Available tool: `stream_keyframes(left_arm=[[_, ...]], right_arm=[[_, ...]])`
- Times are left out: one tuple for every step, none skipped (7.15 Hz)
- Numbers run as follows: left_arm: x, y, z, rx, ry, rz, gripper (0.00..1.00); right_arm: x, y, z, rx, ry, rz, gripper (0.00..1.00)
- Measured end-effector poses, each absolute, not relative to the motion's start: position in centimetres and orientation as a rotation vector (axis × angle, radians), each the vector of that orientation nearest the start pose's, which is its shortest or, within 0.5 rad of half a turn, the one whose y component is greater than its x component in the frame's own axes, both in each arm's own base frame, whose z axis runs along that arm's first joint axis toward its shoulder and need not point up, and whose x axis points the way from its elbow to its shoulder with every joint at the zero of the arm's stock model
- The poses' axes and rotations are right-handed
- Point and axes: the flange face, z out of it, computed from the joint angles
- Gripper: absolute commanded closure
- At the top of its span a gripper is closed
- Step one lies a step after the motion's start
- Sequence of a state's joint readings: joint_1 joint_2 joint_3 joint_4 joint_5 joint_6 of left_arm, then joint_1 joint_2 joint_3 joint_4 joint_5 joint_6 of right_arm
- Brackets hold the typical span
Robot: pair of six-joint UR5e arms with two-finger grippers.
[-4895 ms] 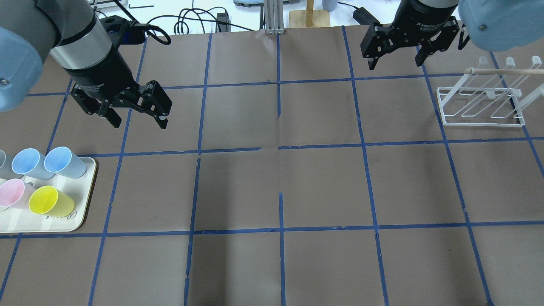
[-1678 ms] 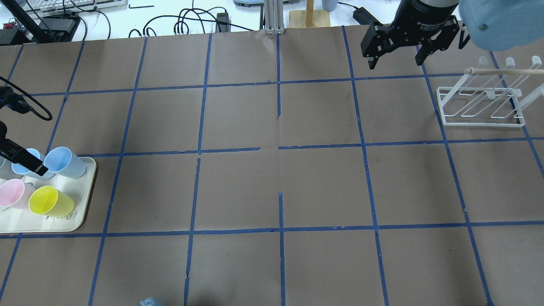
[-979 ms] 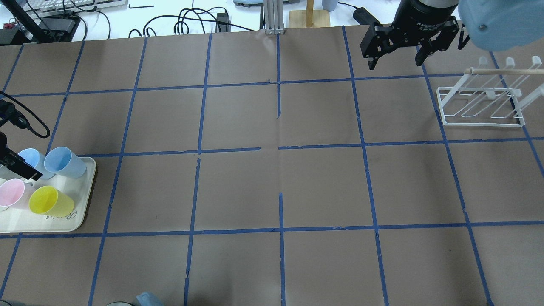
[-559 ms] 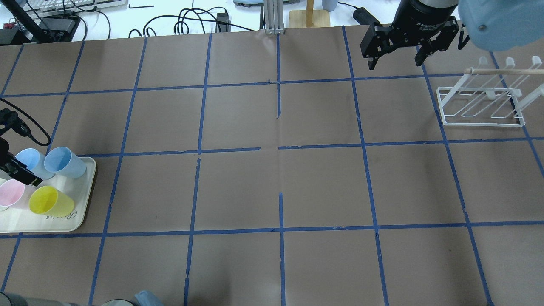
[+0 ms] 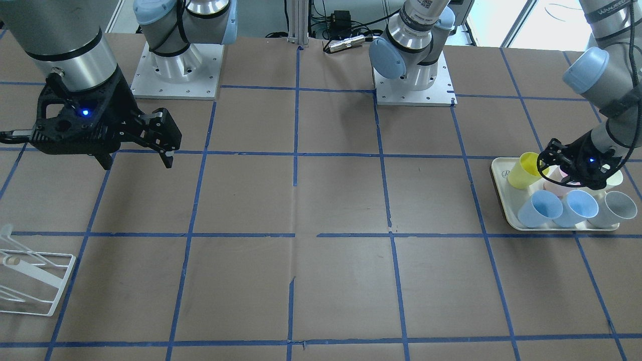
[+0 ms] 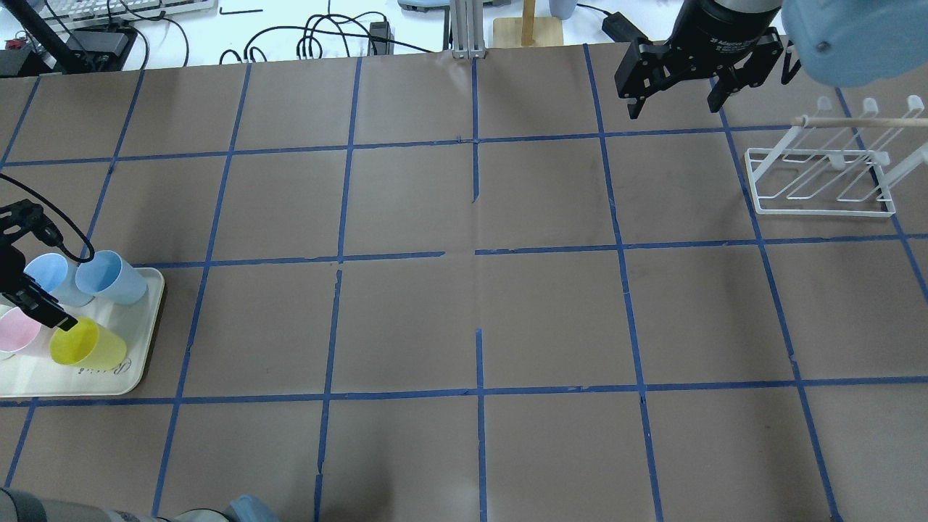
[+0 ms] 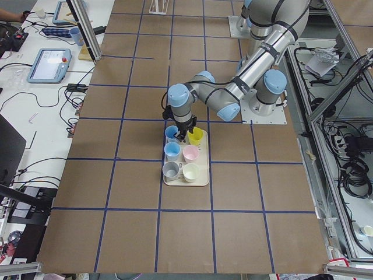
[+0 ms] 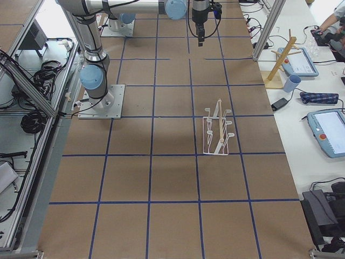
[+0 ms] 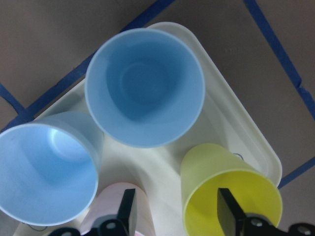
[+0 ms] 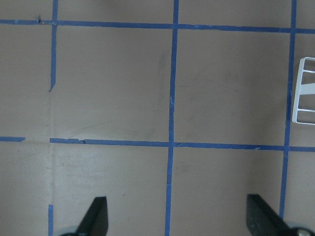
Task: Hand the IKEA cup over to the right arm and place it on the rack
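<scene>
IKEA cup (image 6: 87, 346), lemon-yellow, upright: you will find it on the cream tray (image 6: 143, 326) at the 9 o'clock edge of the tabletop (image 6: 551, 319) in the overhead view, with a pink cup (image 6: 18, 335) at its 9 o'clock and a blue cup (image 6: 109, 277) at its 12. Left pincer (image 9: 177, 216): spread apart above the tray, one finger over the yellow mouth, the other over the pink cup, gripping nothing. Right pincer (image 6: 674, 109): likewise spread wide and unloaded, aloft at 1 o'clock, the rack (image 6: 826, 212) standing near it at 2 o'clock.
</scene>
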State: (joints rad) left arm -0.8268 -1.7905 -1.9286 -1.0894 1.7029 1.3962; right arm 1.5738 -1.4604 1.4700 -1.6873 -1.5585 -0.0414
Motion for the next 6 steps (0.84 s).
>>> stream_keyframes(left_arm=[[25.9, -45.7, 25.2, 1.022, 2.982, 0.278, 0.36], [25.9, -45.6, 24.8, 1.026, 2.987, 0.293, 0.36], [25.9, -45.6, 24.4, 1.032, 2.997, 0.307, 0.37], [25.9, -45.7, 23.9, 1.036, 3.004, 0.316, 0.41], [25.9, -45.7, 23.6, 1.038, 3.009, 0.322, 0.68], [26.0, -45.7, 23.5, 1.038, 3.011, 0.327, 1.00]], right_arm=[[13.6, -54.8, 49.3, -0.071, 3.126, -0.167, 0.00], [13.6, -54.8, 49.3, -0.071, 3.126, -0.167, 0.00], [13.6, -54.8, 49.3, -0.071, 3.126, -0.167, 0.00], [13.6, -54.8, 49.3, -0.071, 3.126, -0.168, 0.00], [13.6, -54.8, 49.3, -0.071, 3.126, -0.168, 0.00], [13.6, -54.8, 49.3, -0.071, 3.126, -0.168, 0.00]])
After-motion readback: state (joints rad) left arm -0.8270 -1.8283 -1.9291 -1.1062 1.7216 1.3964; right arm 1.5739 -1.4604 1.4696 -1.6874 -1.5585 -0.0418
